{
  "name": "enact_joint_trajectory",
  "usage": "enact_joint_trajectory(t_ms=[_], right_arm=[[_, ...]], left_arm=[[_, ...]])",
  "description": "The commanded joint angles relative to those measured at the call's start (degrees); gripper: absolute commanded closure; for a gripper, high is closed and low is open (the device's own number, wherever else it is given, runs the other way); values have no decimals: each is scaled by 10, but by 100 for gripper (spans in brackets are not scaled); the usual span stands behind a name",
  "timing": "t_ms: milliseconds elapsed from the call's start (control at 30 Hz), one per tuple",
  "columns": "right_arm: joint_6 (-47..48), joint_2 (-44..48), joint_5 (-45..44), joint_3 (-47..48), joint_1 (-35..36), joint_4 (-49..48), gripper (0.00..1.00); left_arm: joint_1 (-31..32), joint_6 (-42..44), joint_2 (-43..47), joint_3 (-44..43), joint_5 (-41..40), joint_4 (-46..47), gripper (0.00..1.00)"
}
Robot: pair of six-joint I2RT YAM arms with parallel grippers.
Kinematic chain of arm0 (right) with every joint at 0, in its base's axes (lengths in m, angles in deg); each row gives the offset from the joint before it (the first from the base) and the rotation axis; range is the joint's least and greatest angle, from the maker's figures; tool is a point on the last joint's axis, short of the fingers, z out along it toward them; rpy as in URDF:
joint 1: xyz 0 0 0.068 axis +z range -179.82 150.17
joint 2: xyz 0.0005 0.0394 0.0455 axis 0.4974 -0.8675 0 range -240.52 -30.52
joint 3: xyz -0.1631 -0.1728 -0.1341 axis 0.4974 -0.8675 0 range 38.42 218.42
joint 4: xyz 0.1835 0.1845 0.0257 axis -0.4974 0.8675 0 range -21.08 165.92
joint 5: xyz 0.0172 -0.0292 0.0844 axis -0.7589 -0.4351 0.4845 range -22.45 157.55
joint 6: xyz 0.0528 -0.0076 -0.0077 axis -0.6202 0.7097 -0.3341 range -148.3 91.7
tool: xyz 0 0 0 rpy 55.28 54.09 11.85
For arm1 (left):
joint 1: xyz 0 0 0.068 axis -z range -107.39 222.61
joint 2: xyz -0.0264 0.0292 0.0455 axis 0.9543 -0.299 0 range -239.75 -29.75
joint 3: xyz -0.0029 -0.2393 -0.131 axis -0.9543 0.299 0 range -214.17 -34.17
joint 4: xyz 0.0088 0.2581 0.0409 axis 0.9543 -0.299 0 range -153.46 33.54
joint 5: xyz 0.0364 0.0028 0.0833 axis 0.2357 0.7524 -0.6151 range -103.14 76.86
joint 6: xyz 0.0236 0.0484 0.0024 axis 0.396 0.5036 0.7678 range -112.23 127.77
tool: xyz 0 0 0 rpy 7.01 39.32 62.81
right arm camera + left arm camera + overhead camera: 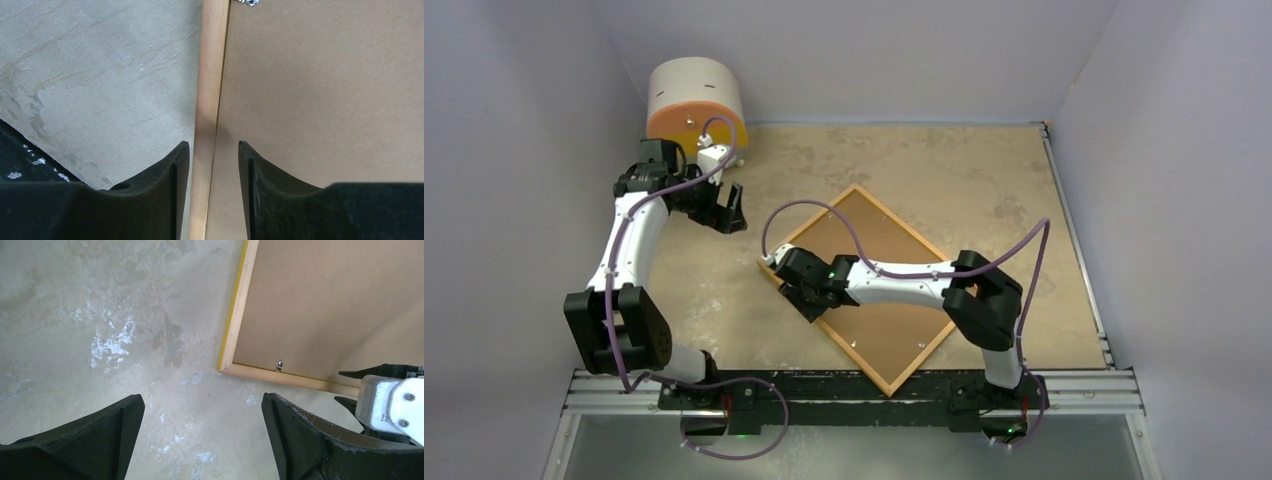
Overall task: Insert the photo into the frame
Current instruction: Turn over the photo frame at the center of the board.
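Right gripper (214,145) astride the frame (905,254), jaws apart.
The frame lies face-down on the table (984,180), its back rim (207,100) running lengthwise between the right fingers (160,200), seemingly unpinched; the left gripper (200,400) gapes beside its corner, farther off. No photo is visible.

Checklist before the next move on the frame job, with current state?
1. Right gripper straddling frame rim: ok.
2. Rim gripped: not ok, a gap shows beside it.
3. Left gripper open, clear of frame: ok.
4. Frame back free for photo: not ok, backing board fills it.
5. Photo located: cannot tell, in no view.
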Motion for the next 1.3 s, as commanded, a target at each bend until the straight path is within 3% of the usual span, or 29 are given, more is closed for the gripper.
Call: enact_joint_trajectory(t_ms=[0,433,567,833,933,1100,1267], right_arm=[[-8,-1,-3,14,8,-10,56],[-5,-29,-9,23,12,-6,58],[-4,-34,-14,28,11,-5,68],[-11,-30,-24,38,11,4,97],[-22,-25,-8,59,10,23,100],[-29,-1,23,116,-12,42,100],[-59,34,151,128,-74,25,100]], left_arm=[[0,28,28,29,1,-3,5],[0,36,20,53,14,2,3],[0,36,16,53,15,14,3],[-1,53,16,46,42,45,4],[0,90,17,27,79,44,4],[0,212,70,80,147,104,2],[-1,367,114,94,214,99,0]])
